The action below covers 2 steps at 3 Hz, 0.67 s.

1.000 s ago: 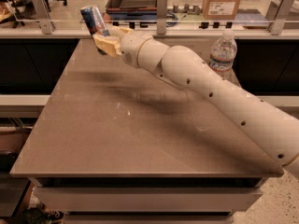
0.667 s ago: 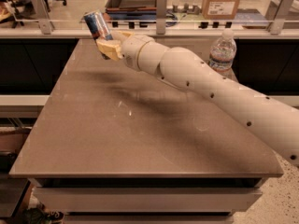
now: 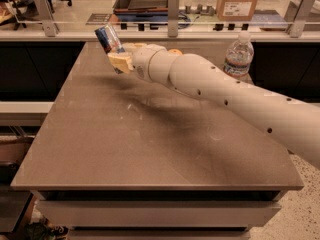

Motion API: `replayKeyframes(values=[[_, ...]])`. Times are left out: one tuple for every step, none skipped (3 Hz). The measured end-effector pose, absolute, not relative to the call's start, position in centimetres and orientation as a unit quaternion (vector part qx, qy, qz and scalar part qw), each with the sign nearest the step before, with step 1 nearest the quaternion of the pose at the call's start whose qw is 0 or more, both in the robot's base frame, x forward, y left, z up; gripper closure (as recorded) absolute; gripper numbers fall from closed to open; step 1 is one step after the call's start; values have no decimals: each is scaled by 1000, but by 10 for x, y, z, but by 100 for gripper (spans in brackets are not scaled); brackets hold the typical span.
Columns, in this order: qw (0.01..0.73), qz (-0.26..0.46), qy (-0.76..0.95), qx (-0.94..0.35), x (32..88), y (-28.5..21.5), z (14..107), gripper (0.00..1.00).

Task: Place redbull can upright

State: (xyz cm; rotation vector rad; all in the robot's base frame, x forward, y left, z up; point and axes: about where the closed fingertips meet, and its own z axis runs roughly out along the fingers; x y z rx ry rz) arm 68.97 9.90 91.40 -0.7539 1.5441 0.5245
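The redbull can [image 3: 108,38] is slim, blue and silver, and tilts with its top leaning left. It is held in the air above the far left part of the brown table [image 3: 125,149]. My gripper [image 3: 118,57] is shut on the can's lower part, with its tan fingers [image 3: 120,62] around it. The white arm reaches in from the right edge across the table. The can's bottom end shows below the fingers.
A clear plastic water bottle [image 3: 237,54] stands at the table's far right. An orange object [image 3: 174,51] peeks out behind the arm. Beyond the table is a counter with a glass rail, posts [image 3: 173,13], a tray and a cardboard box [image 3: 238,0].
The gripper with the can has shifted slightly right and toward the table's near side. The can has tilted further to the left.
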Motion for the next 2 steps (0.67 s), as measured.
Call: replayKeyframes(values=[[616, 227, 680, -326, 688, 98, 905, 100], [617, 236, 679, -320, 689, 99, 898, 100]])
